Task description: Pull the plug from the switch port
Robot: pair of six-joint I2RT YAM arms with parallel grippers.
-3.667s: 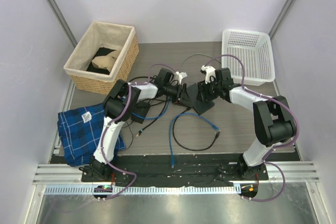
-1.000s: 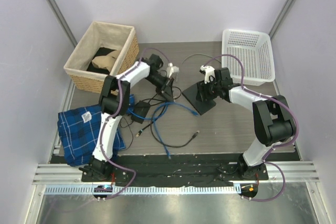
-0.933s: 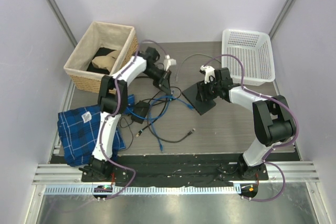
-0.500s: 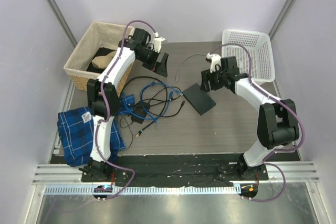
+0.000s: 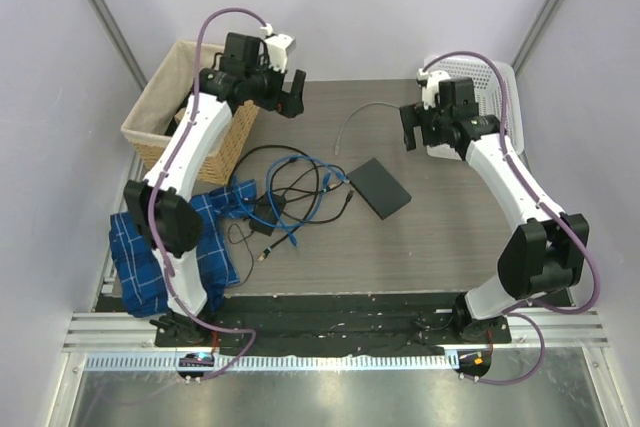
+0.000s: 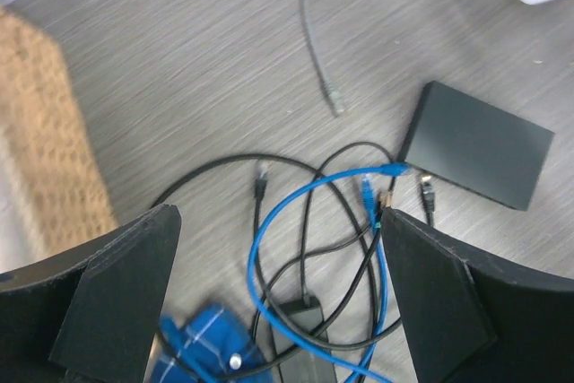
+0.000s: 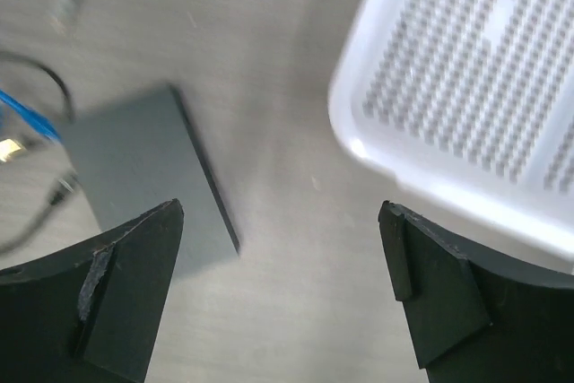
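Currently, left gripper [image 5: 285, 98] and right gripper [image 5: 418, 134] are spread, empty; the switch [image 5: 379, 187] lies flat beside a blue cable [image 6: 391, 169].

- No lettering, number or sign is readable in any view.
- The switch port [image 5: 379, 187] shows a plain black face.
- White speck on the blue plaid cloth [image 6: 202, 347], at 7 o'clock in the left wrist view: illegible.
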